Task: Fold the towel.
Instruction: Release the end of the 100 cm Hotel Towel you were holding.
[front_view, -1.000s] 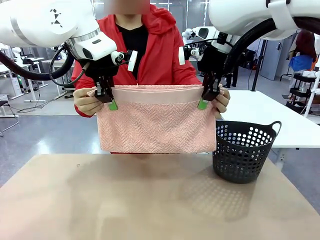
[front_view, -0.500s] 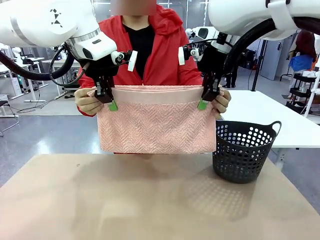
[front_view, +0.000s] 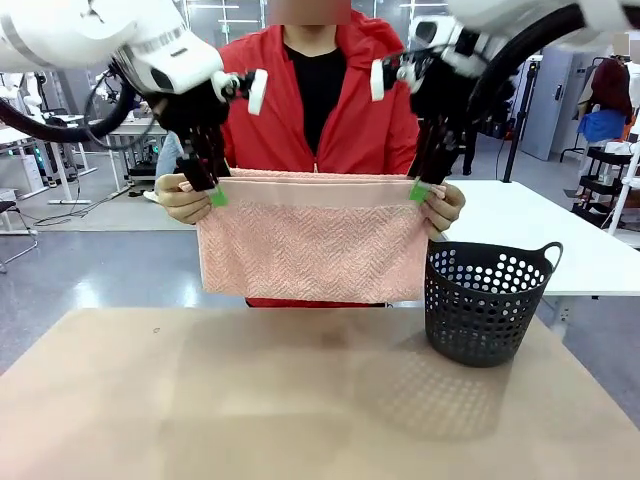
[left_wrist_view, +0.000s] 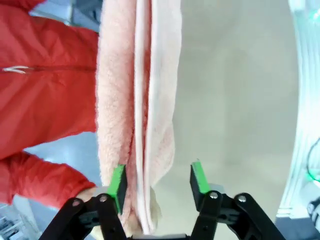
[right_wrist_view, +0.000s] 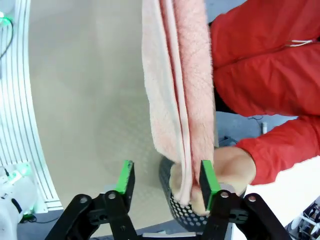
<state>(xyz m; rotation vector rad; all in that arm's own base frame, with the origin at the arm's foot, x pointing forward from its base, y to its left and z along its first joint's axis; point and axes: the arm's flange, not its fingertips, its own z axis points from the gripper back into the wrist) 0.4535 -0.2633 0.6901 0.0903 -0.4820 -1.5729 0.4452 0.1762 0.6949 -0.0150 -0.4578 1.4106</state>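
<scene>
Over the far side of the tan table (front_view: 300, 400), left of a black perforated basket (front_view: 485, 305), a person's hands (front_view: 182, 200) hold the folded salmon-pink towel (front_view: 315, 245) hanging by its top corners, with the left gripper (front_view: 212, 192) and right gripper (front_view: 422, 188) at those corners, jaws open astride the cloth without clamping it

salmon-pink towel (front_view: 315, 245), doubled over, hanging upright

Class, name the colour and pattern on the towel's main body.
Salmon-pink herringbone; the towel shows it best in the front view.
</scene>
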